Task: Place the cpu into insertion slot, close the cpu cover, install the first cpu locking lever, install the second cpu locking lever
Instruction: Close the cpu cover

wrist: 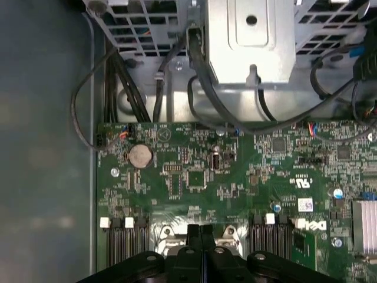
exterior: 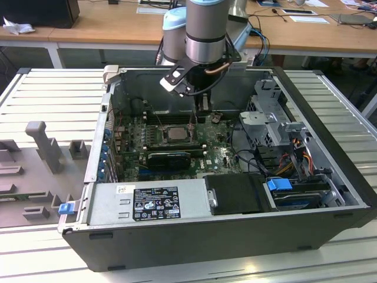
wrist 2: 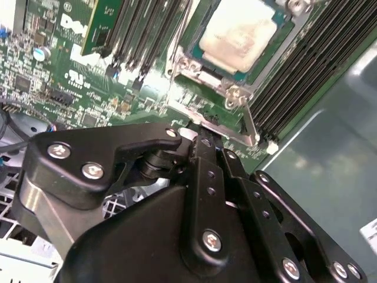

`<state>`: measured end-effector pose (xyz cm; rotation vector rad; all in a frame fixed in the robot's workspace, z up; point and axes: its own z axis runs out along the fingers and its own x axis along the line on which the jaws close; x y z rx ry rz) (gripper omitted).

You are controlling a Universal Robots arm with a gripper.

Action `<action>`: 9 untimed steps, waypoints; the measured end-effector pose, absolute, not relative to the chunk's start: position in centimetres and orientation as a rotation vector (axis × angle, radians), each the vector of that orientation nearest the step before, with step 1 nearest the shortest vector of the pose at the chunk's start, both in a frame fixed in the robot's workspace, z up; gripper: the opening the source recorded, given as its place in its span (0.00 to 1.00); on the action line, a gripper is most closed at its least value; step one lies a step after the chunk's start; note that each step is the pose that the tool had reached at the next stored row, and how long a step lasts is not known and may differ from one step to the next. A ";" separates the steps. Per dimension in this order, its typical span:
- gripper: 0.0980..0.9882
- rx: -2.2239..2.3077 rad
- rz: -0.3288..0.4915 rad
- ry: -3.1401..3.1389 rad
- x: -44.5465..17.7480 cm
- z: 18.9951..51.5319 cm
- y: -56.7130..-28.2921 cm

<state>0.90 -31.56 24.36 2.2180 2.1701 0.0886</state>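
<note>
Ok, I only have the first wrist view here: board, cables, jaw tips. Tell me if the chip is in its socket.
Observer: Yes. In the second wrist view the chip lies flat in the socket, pale top up.
Operator: Now give me where the jaws are relative to it.
Observer: In the exterior view the arm reaches down into the open computer case. The closed jaws end just beside the chip, on the exterior view's right of it. I cannot tell whether they touch anything.
</note>
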 end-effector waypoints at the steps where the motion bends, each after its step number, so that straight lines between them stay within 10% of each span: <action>1: 0.01 2.218 0.089 2.170 0.8 24.3 -31.6; 9: 0.01 2.218 0.088 2.170 -1.5 23.8 -31.6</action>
